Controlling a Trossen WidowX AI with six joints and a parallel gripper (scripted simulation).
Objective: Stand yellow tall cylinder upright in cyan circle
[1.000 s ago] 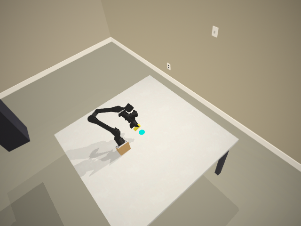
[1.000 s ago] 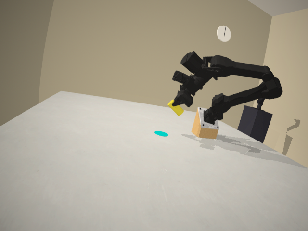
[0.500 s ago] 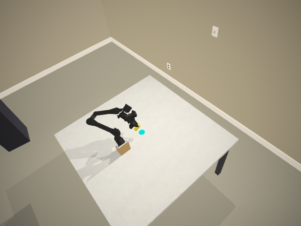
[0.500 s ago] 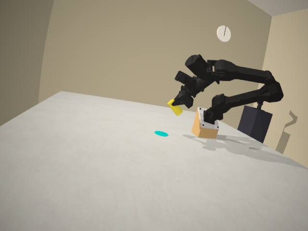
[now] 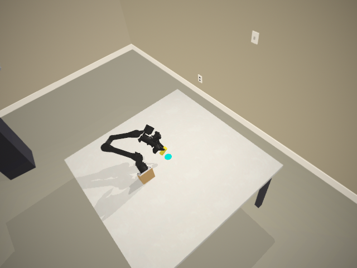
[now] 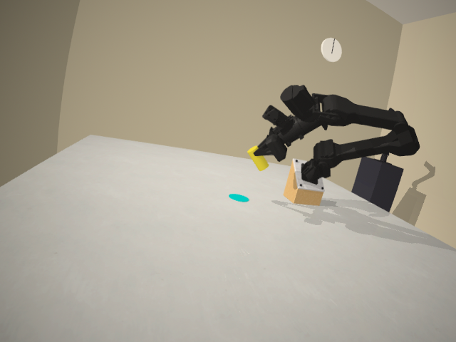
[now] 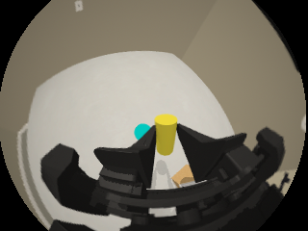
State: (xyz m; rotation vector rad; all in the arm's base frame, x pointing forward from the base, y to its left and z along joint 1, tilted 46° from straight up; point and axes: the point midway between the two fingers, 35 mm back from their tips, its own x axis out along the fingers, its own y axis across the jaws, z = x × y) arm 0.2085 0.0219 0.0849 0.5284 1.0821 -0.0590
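Observation:
The yellow tall cylinder [image 5: 162, 151] [image 6: 259, 160] [image 7: 166, 137] is held in the air, tilted, its upper end leaning left in the exterior view. My gripper [image 5: 164, 149] [image 6: 255, 152] [image 7: 166, 127] is shut on it near its upper end, one finger on each side in the wrist view. The cyan circle [image 5: 168, 157] [image 6: 238, 197] [image 7: 141, 131] lies flat on the table, and nothing stands on it. The cylinder is above the table and beside the circle, not over it in the top view.
The arm's base sits on a wooden block [image 5: 147, 176] [image 6: 302, 197] [image 7: 183, 175] near the circle. The white table [image 5: 201, 184] [image 6: 147, 257] [image 7: 87, 106] bears the block and the circle. A dark cabinet [image 5: 14, 156] [image 6: 375, 184] stands beyond the table.

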